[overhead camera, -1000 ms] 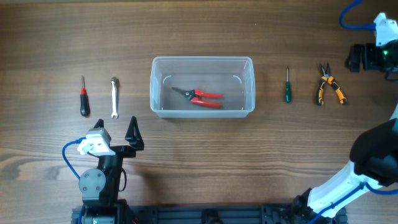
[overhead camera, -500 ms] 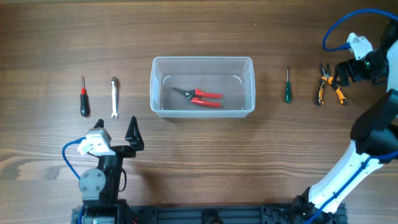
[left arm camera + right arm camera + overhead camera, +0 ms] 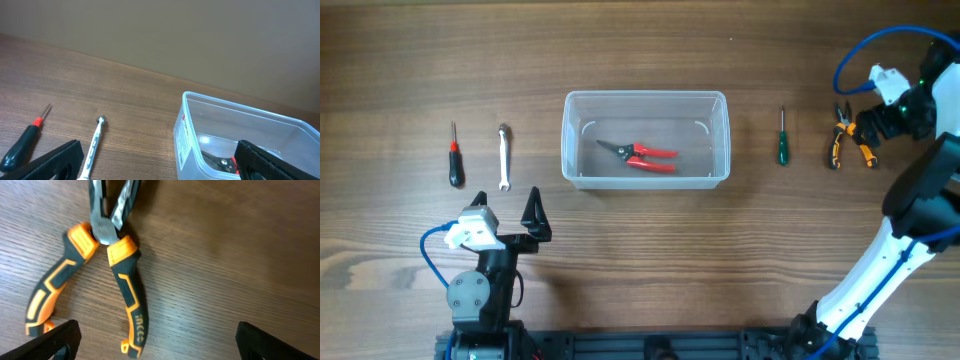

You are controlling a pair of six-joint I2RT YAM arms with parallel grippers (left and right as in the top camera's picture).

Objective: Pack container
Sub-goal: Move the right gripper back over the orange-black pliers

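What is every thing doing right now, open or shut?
Container, no lid, upright
Red cutters, lying inside container
Orange pliers, handles spread, on table
Green screwdriver, lying on table
Red screwdriver, lying on table
Wrench, lying on table
Left claw, open, empty
Right claw, open, empty

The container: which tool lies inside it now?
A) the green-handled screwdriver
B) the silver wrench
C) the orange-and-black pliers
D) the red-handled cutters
D: the overhead view shows the red-handled cutters lying on the floor of the clear container.
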